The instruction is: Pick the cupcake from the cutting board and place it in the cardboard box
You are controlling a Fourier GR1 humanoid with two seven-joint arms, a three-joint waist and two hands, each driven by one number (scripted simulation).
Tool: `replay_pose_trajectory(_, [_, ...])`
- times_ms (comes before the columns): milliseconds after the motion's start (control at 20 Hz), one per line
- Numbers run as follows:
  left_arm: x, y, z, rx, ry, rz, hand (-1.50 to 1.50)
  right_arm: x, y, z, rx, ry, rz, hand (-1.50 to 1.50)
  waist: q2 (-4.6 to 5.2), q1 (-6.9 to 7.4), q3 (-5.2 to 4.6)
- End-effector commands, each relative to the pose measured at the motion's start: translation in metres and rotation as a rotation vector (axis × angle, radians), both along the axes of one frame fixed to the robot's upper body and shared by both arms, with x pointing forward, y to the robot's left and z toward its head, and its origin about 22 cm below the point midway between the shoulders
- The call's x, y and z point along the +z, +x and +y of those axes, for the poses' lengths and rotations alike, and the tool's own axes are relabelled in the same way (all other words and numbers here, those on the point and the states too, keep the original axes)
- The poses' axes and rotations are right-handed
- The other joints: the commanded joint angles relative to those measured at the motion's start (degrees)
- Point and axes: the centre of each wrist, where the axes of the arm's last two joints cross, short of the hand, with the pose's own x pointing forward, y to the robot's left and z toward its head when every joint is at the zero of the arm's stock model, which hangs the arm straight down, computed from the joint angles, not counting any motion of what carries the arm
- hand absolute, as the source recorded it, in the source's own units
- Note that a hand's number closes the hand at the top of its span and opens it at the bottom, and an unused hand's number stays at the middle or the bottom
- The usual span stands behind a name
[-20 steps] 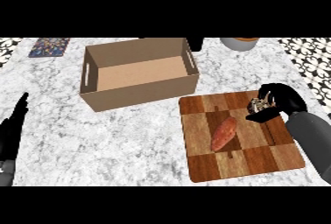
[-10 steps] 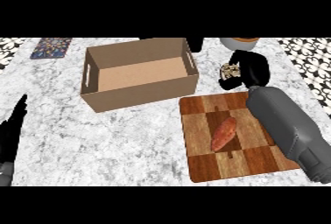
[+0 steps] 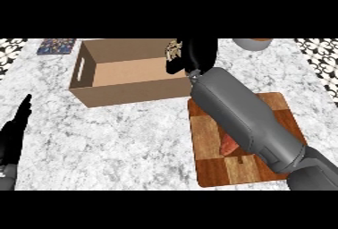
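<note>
Open marble counter (image 3: 125, 134) between cardboard box (image 3: 122, 91) and cutting board (image 3: 218, 172), bare across the middle and lower left. Box open-topped, walls upright, slot handle cut in its left wall. Board lying at lower right, a reddish item (image 3: 229, 144) on it partly hidden under the forearm. Small patterned object (image 3: 56, 46) at far upper left; grey round vessel (image 3: 254, 43) at top right edge. Right hand (image 3: 196, 53) stretched diagonally up from lower right, over the box's right rear corner, fingers curled round the cupcake (image 3: 174, 49), held above the box's rim. Left hand (image 3: 13, 138) resting at left edge, fingers straight, pointing up.
</note>
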Motion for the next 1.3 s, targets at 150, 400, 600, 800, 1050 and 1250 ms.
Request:
replay_pose_trajectory(150, [0.010,0.011,-0.002,-0.049,-0.001,-0.030,0.00,0.066,-0.015,0.045,-0.100,0.115,-0.045,1.50,1.82,2.36,0.24])
replay_pose_trajectory(400, [0.008,0.021,-0.016,-0.072,-0.025,-0.044,0.00,0.072,0.006,0.044,-0.131,0.233,-0.037,1.50,2.54,3.84,0.24])
replay_pose_trajectory(600, [0.005,0.010,-0.025,-0.089,-0.003,-0.055,0.00,0.057,0.022,0.032,-0.151,0.254,-0.004,1.50,2.80,5.10,0.25])
replay_pose_trajectory(800, [0.006,0.012,-0.023,-0.113,-0.010,-0.057,0.00,0.053,0.036,0.019,-0.184,0.238,-0.004,1.50,3.30,6.31,0.22])
replay_pose_trajectory(1050, [0.018,0.032,-0.031,-0.128,0.000,-0.075,0.00,0.027,0.047,-0.005,-0.235,0.197,0.054,1.50,4.05,7.03,0.20])
replay_pose_trajectory(1250, [0.018,0.030,-0.023,-0.129,0.010,-0.078,0.00,0.025,0.049,-0.009,-0.316,0.307,0.093,-1.50,4.37,7.97,0.20])
